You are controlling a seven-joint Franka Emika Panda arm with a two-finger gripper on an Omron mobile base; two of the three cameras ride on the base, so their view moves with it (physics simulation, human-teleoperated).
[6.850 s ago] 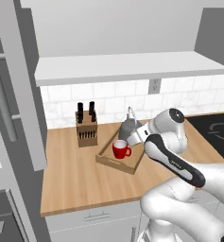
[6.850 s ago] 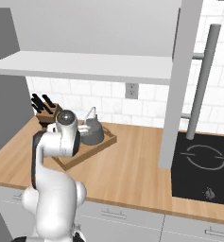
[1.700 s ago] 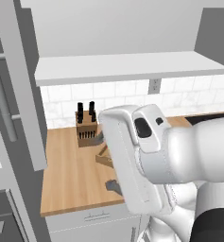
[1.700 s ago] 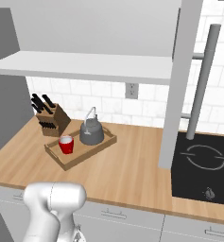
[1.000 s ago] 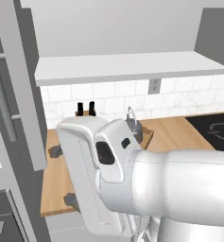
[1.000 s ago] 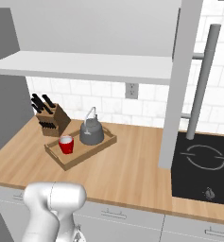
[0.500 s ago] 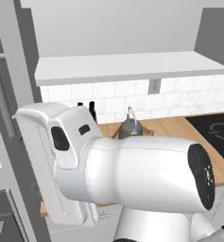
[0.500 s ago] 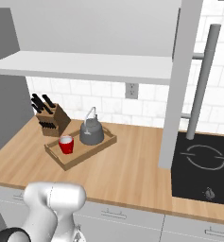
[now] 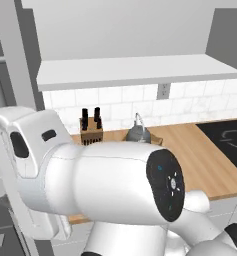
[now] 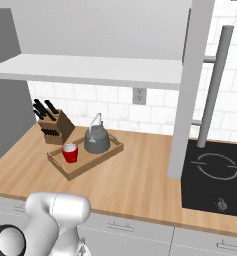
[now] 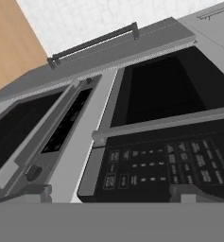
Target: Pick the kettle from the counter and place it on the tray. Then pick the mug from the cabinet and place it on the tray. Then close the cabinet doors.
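- We see the kettle (image 10: 96,139) standing upright in the tray (image 10: 109,153), toward its back right end
- The mug (image 10: 70,153) sits in the same tray, just left of and in front of the kettle
- The tray lies at an angle on the counter (image 10: 140,182), near the tiled back wall
- A knife block (image 10: 57,127) stands on the counter just left of the tray, apart from it
- In the left base view we find the kettle's top (image 9: 138,131) behind the arm, with the knife block to its left
- Above the counter the cabinet (image 10: 95,70) shows its white shelf; one of the cabinet doors (image 10: 196,90) stands open, edge-on, its bar handle (image 10: 214,85) facing right
- A black cooktop (image 10: 215,176) lies at the counter's right end
- The gripper (image 11: 111,191) is released, its two dark tips spread wide with nothing between them
- The hand view looks onto dark appliance fronts: a microwave (image 11: 165,137) with a button panel
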